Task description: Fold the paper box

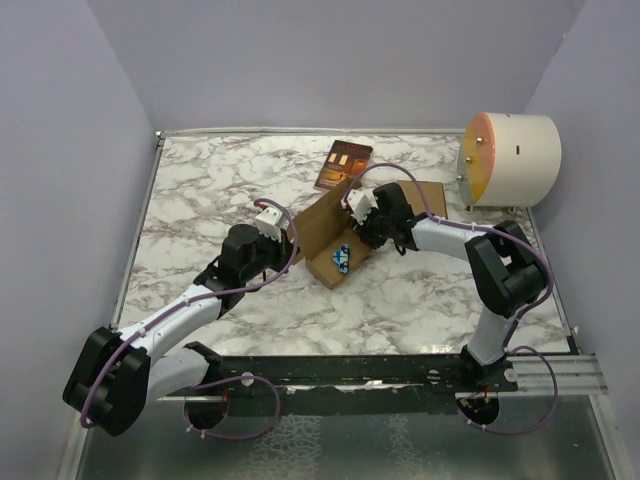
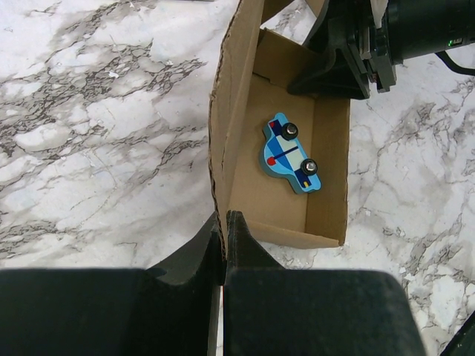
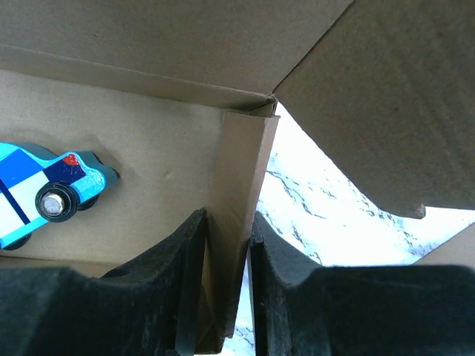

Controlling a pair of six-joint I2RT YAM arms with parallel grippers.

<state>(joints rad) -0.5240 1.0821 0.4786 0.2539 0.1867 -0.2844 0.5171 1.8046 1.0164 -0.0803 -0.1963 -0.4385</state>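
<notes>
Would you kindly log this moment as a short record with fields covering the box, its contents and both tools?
task item: paper box, brown cardboard, partly folded, one long wall raised
contents: blue toy car lying flat on the box floor
left tool: closed on the raised wall's edge
right tool: part open around an end flap
elsewhere on table: picture-cover book beyond the box; white drum far right
status: top open, folding unfinished

No writing to read anywhere at the moment. The book (image 1: 342, 165), upper middle of the top view, shows a picture cover too small to make out any title. The toy car (image 2: 291, 153) carries blue and white checks and a red dot. The cardboard box (image 2: 330, 170) is plain brown.
</notes>
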